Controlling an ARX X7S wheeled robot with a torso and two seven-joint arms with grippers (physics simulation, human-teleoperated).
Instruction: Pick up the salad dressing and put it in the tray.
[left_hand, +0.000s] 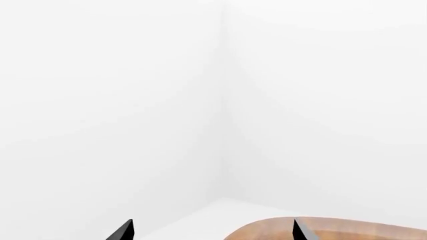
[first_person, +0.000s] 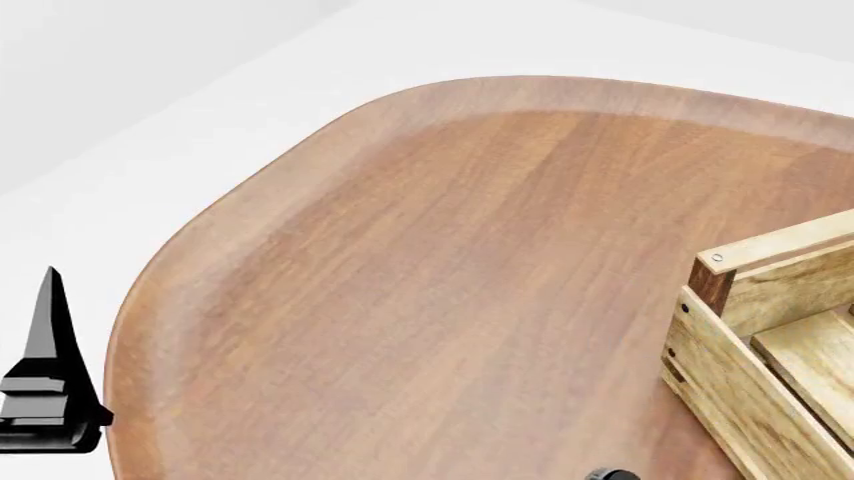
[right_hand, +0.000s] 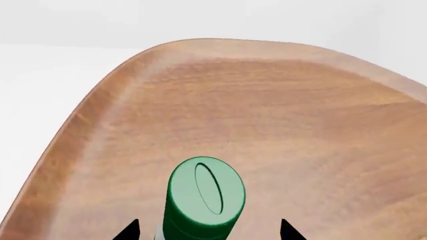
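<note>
Left wrist view: the left gripper (left_hand: 210, 231) is showing only two dark fingertips, set well apart with nothing between them, so it is standing open and idle; it is facing mostly white wall and floor, with a curved edge of the wooden table (left_hand: 347, 229) coming into the frame near one tip. Head view: the table (first_person: 441, 260) is filling most of the picture, and one corner of the tray (first_person: 747, 340), light slats with a dark brown post and rail, is sitting on it at the right edge; the left gripper (first_person: 51, 380) is hanging off the table's left side, well apart from the tray. The salad dressing is not visible here; a small dark part at the bottom edge is too little to identify. Right wrist view: the salad dressing (right_hand: 203, 197), a bottle with a green cap, is lying between the two fingertips of the right gripper (right_hand: 210, 231), cap end pointing at the camera. The fingertips are standing to either side of the bottle, but whether they are touching it or only bracketing it cannot be told. Judgement: the step in hand is securing the bottle for the carry; doing it well probably means centring the bottle between the fingertips, closing firmly below the cap, then lifting clear of the tray rail before moving rightward.
</note>
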